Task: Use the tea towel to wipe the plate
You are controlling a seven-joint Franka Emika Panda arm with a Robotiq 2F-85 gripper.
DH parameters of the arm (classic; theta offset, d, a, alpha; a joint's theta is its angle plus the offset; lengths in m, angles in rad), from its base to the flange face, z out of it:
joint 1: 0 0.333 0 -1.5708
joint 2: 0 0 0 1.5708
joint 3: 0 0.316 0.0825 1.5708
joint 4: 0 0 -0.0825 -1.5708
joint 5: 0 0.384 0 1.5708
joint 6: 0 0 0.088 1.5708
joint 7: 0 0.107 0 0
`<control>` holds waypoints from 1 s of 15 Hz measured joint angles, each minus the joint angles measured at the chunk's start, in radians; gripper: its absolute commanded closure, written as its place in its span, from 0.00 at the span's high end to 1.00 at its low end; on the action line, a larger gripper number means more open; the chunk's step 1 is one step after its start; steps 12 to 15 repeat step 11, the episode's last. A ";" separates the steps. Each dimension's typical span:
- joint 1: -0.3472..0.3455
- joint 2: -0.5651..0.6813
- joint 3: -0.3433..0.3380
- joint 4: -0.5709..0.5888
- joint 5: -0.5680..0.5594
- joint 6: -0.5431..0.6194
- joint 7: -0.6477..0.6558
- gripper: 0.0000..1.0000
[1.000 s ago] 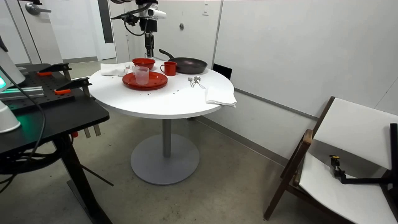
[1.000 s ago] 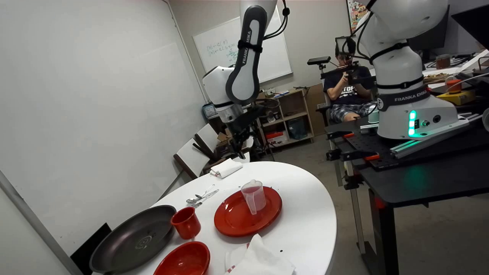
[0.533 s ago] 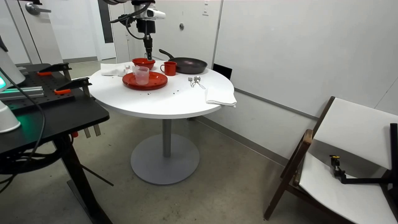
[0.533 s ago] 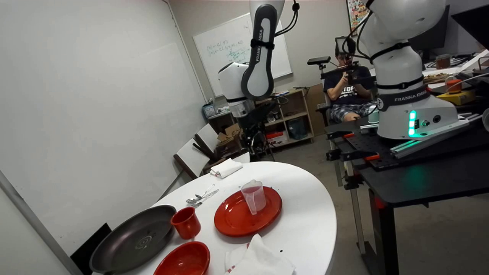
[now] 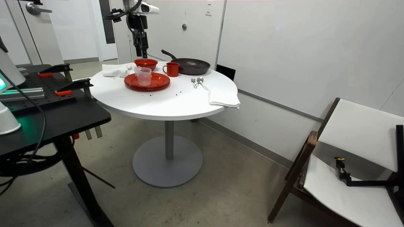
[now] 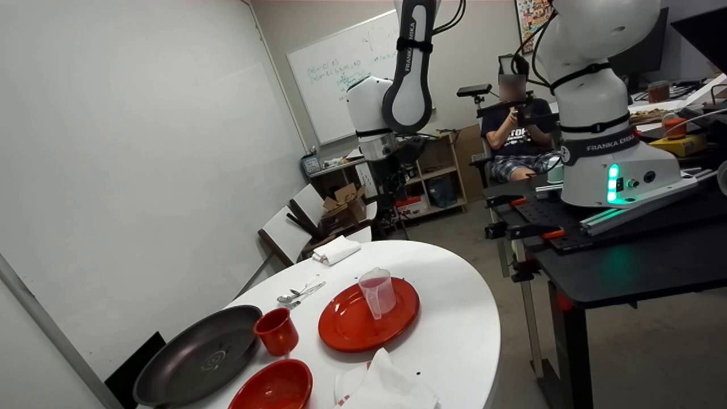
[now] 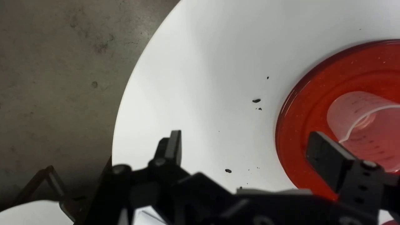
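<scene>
Gripper (image 7: 246, 139) hangs above the table (image 7: 187, 93), jaws apart.
Red plate (image 6: 345, 321), translucent cup (image 6: 379, 295) on it, sits in from the table's edge; folded tea towel (image 6: 338, 249) lies at the edge.

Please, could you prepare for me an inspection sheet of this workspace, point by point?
Surface: white table, small dark specks lying on it.
Job's things: red plate, a translucent measuring cup standing on it; folded towel at the table's edge.
Clutter: red bowl, red mug, black pan, metal utensils, second white cloth.
Claw: open, holding nothing.
Cables: black cables below the dark desk.
Surroundings: seated person; chair; whiteboard with writing.
</scene>
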 measured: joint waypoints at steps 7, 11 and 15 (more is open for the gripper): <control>-0.018 -0.054 0.014 -0.045 0.009 0.000 -0.023 1.00; -0.018 -0.054 0.015 -0.045 0.009 0.000 -0.024 1.00; -0.018 -0.054 0.015 -0.045 0.009 0.000 -0.024 1.00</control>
